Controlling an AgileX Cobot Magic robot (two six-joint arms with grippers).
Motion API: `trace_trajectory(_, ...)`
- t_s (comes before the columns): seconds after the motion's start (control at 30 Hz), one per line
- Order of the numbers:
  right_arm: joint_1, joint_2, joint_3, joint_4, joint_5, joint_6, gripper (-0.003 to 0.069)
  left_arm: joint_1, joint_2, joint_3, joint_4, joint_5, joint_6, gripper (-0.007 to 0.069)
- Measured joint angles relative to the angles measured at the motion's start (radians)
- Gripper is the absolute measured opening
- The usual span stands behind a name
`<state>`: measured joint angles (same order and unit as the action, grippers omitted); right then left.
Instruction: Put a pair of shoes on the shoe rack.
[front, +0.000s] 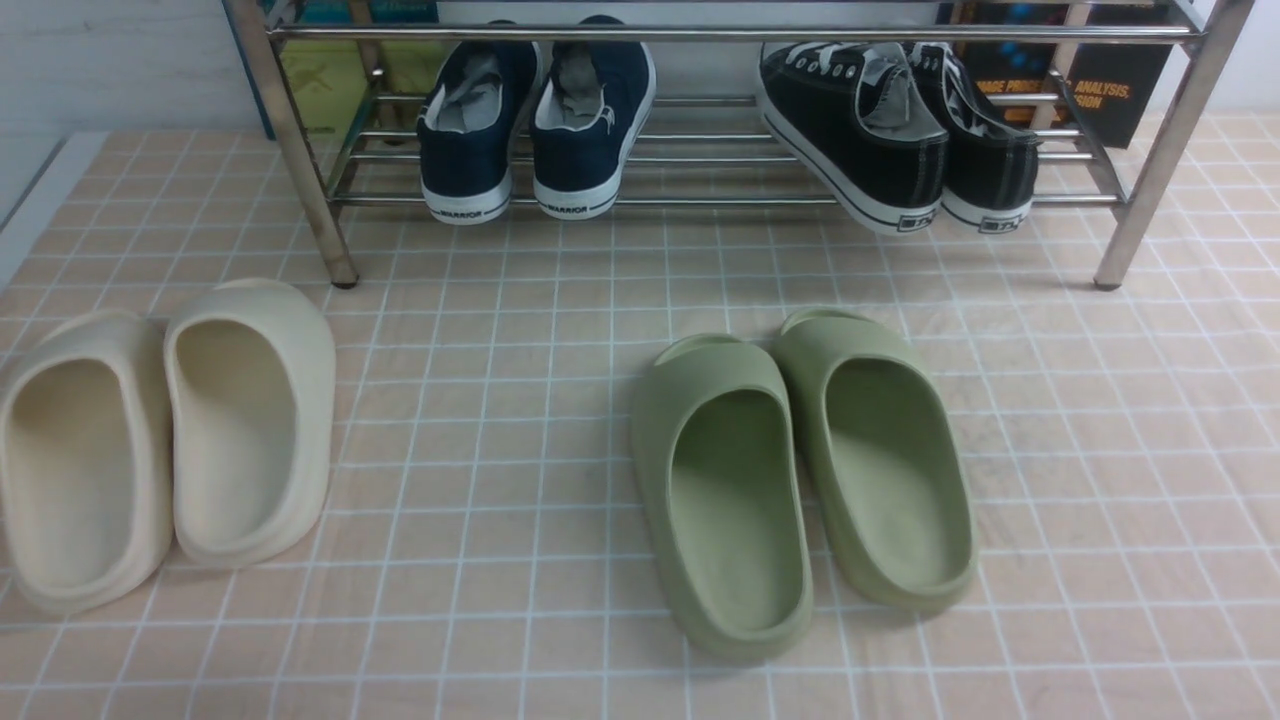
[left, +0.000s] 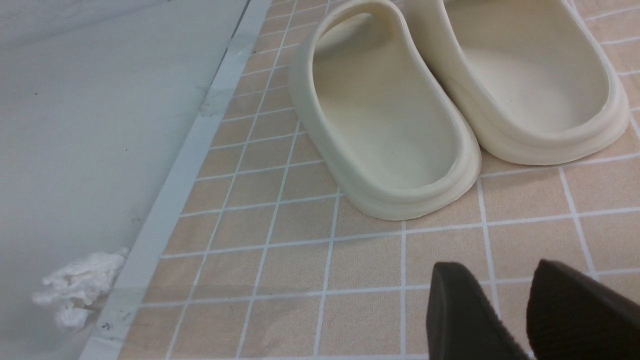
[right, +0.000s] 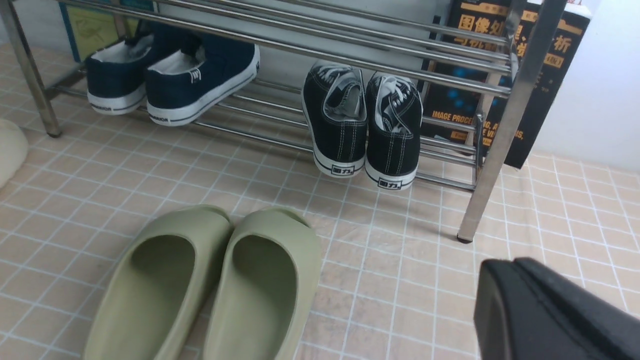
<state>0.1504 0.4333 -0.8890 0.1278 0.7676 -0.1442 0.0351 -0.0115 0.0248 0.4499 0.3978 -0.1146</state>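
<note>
The pair of shoes, two black canvas sneakers (front: 860, 130) (front: 985, 150), rests on the lower bars at the right end of the chrome shoe rack (front: 700, 33), heels toward me and over the front bar. The right wrist view shows the same pair (right: 337, 125) beside the rack's corner leg (right: 505, 130). My right gripper (right: 510, 264) hangs above the tiled floor in front of that leg, shut and holding nothing. My left gripper (left: 495, 272) is open over bare tiles near the cream slides, with nothing between its fingers. Neither gripper shows in the front view.
Navy sneakers (front: 535, 130) sit on the rack's left half. Cream slides (front: 170, 430) lie at the front left and green slides (front: 800, 470) in the middle of the floor. A dark book (front: 1100, 90) leans behind the rack. Crumpled white tissue (left: 80, 290) lies off the mat's edge.
</note>
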Motion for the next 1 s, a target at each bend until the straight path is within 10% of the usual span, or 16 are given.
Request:
trace_trajectory(0.5, 0.0, -0.009, 0.046, 0.076, -0.044, 0.0, -0.0011, 0.0, 0.0, 0.0, 0.001, 0.0, 0.0, 0.0239)
trace_trajectory(1.0, -0.184, -0.395, 0.818, -0.011, -0.575, 0.02, -0.0008, 0.0, 0.0, 0.0, 0.001, 0.0, 0.0, 0.0239)
